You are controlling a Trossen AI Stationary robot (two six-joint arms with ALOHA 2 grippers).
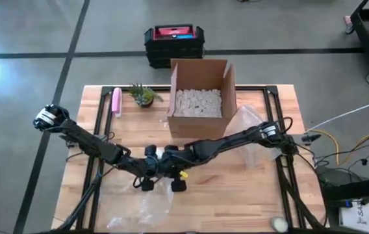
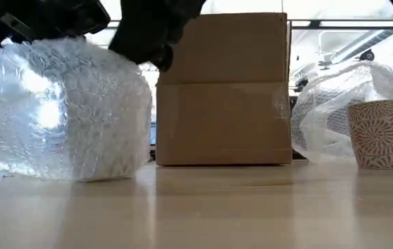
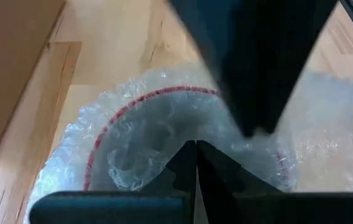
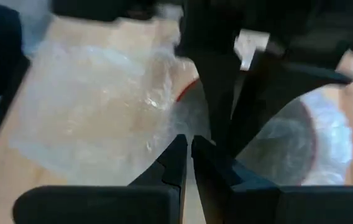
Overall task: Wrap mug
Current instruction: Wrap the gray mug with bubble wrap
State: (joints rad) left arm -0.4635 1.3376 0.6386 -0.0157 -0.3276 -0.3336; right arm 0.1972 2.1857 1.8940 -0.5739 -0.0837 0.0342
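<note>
Directly below both pincers: wrapped mug [image 3: 183, 134].

Bright backlight glares off the bubble wrap [image 2: 58, 111] — both wrist views blurred.

Cardboard box [image 1: 199, 97] blocks tabletop's [image 1: 236, 195] far middle, open top up. Crumpled plastic sheet [image 1: 249, 130] fills strip between box and right edge. Small plant [image 1: 143, 95] and pink object [image 1: 115, 101] crowd far-left corner. Both arms cross at centre over bubble-wrapped bundle [image 2: 61, 111], closing middle. Loose bubble wrap [image 1: 142, 211] lies by near edge. Patterned mug [image 2: 380, 133] stands beside plastic sheet. Near-right corner occupied.
</note>
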